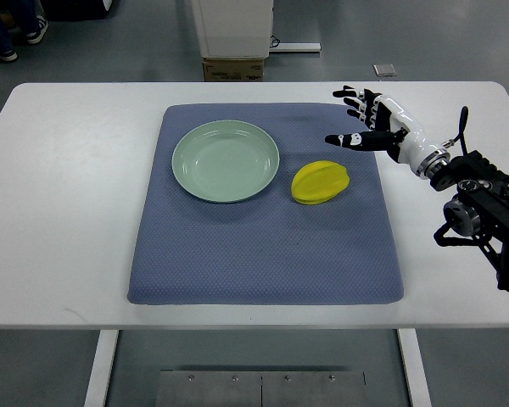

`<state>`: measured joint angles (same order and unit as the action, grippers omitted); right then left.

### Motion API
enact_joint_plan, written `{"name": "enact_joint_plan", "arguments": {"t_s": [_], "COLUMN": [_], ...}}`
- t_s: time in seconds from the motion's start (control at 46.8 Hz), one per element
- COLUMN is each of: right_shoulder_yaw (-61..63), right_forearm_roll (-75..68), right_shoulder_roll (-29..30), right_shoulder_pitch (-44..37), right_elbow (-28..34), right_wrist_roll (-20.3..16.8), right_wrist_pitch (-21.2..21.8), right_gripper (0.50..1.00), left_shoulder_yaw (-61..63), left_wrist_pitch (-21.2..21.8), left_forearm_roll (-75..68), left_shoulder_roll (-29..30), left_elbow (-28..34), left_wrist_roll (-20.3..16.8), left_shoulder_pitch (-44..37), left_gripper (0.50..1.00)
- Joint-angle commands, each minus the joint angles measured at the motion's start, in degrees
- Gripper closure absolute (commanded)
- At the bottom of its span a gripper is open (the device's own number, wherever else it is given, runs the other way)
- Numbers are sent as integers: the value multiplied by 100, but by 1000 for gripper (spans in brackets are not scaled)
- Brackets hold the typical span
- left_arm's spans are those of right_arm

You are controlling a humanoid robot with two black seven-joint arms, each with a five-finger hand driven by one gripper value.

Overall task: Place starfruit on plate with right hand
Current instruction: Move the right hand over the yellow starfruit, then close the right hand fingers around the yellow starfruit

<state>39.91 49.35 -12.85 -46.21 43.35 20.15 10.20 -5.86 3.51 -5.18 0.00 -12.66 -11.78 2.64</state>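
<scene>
A yellow starfruit [321,182] lies on the blue-grey mat [263,254], just right of a pale green plate [226,161] that holds nothing. My right hand [356,117] hovers up and to the right of the starfruit, over the mat's far right corner. Its fingers are spread and hold nothing, with the thumb pointing left toward the fruit. A small gap separates the hand from the starfruit. The right arm [475,199] comes in from the right edge. No left arm shows.
The mat lies on a white table [68,212]. Beyond the table's far edge stand a cardboard box [234,69] and a white cabinet [233,25]. A person's feet [17,38] show at the top left corner.
</scene>
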Motion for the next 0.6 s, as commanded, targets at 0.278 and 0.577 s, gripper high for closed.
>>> {"name": "enact_joint_plan", "arguments": {"t_s": [0.278,0.577], "right_shoulder_yaw": [-1275,-1785], "right_forearm_roll": [1006,1393], "right_shoulder_roll": [-24,-42], "right_shoulder_pitch": [-670,-749], "right_elbow": [104,77], "right_wrist_roll": [559,736], "right_wrist_pitch": [44,9], "right_gripper": [502,502], "left_shoulder_yaw": [-3,6], "left_wrist_pitch": [0,0], "left_forearm_roll": [-9,0], "left_shoulder_roll": [0,0], "left_elbow": [0,0], "left_wrist_roll": [0,0], "left_shoulder_pitch": [0,0], "left_gripper": [500,500]}}
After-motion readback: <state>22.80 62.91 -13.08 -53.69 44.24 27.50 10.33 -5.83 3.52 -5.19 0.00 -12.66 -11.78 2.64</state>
